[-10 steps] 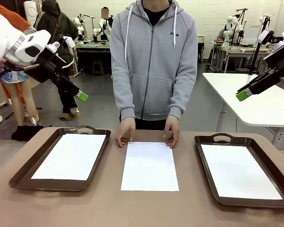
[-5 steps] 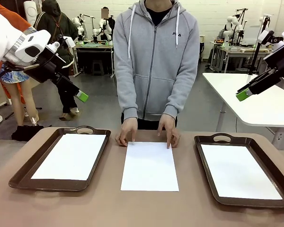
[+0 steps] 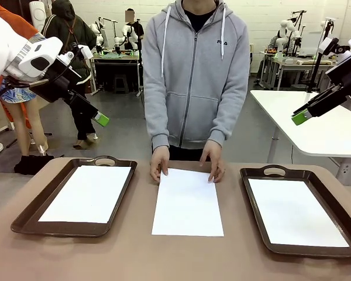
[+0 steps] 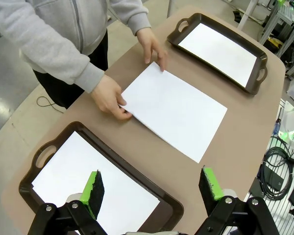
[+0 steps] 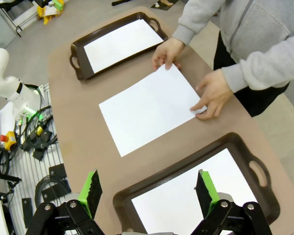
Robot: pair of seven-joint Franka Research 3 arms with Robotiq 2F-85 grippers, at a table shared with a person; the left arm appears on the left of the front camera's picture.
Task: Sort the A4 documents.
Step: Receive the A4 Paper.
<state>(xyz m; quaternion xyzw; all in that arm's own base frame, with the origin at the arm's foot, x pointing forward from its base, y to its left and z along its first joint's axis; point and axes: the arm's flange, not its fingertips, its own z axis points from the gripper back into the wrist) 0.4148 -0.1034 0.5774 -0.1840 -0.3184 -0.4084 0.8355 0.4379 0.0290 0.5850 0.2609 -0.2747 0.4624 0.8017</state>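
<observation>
Three white A4 documents lie on the brown table. One sheet [image 3: 187, 202] is loose in the middle, and a person's hands [image 3: 159, 163] hold its far corners. Another sheet [image 3: 88, 193] rests in the left brown tray [image 3: 29, 213], and a third [image 3: 295, 211] in the right brown tray [image 3: 251, 199]. My left gripper [image 3: 101, 119] hangs high above the table's left side, open and holding nothing; its wrist view looks down on the left tray's sheet [image 4: 88, 181] and the middle sheet [image 4: 174, 110]. My right gripper [image 3: 300, 116] hangs high at the right, open too, above the right tray's sheet [image 5: 186, 196].
The person in a grey hoodie [image 3: 193, 76] stands at the table's far edge, in the middle. A white table [image 3: 316, 123] stands behind at the right. Cables and equipment [image 5: 24, 132] lie beside the table on the robot's side.
The person's hands have shifted the middle sheet slightly to the right and further from me, and the person has shifted slightly to the right. Both arms have stayed still.
</observation>
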